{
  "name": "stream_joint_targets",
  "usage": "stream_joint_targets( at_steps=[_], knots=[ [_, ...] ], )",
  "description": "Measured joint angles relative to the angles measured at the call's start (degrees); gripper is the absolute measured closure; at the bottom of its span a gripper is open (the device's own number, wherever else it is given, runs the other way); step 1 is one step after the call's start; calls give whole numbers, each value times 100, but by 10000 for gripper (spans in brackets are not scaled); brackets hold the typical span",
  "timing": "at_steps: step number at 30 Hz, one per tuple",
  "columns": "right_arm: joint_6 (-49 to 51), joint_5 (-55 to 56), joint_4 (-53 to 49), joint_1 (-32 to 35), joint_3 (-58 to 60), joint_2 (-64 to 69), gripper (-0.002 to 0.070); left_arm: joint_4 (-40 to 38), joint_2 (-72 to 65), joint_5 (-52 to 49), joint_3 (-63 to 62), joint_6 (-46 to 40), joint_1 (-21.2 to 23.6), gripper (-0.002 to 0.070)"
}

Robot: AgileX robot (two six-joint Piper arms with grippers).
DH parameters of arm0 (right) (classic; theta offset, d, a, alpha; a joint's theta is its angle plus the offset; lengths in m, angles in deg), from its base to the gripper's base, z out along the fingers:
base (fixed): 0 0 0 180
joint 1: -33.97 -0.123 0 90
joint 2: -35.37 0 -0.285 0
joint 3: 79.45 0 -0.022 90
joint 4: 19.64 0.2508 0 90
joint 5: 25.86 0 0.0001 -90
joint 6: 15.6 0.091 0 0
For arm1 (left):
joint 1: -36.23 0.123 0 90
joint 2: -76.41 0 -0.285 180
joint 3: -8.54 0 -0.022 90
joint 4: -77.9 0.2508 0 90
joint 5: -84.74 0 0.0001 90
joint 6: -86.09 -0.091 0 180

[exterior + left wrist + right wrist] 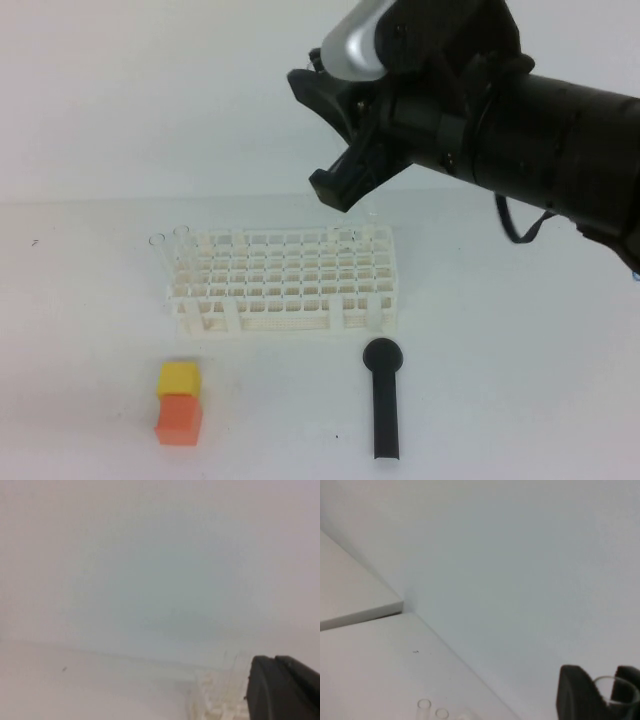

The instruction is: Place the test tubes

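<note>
Test tube (618, 689) clamped by right gripper (609, 700), tilted above rack (285, 285); left gripper (282, 690) away from rack, grip unclear.

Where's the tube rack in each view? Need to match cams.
High: rack at centre, right gripper raised above it.
Left wrist: rack's pale corner, beside the left gripper.
Right wrist: rack itself not clearly in it.
Landmark: two upright tubes at its left end, in high and right wrist.

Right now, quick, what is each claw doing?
Left gripper, seen only by its own wrist camera: cannot tell.
Right gripper, raised above the rack: closed on a test tube.
</note>
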Motion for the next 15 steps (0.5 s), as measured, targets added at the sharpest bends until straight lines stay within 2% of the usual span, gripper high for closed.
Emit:
stream_joint_targets(
  at_steps=[1,2,5,7,9,11,15],
  knots=[
    [513,17,-482,24,0,37,551,559,0,-195,0,349,0,676],
    [1222,18,-990,39,0,75,551,725,0,-358,27,459,0,676],
    [4039,46,-3362,61,0,266,551,724,0,-511,194,199,0,676],
    [6317,184,-5371,61,0,456,551,724,0,-459,377,55,0,676],
    [7959,554,-6683,61,0,666,551,724,0,-114,683,-9,0,676],
    [8976,1040,-7450,61,0,934,551,699,0,156,918,-9,10,676],
    [9634,1922,-7881,22,-105,1527,551,698,13,-551,888,5,10,676]
  ],
)
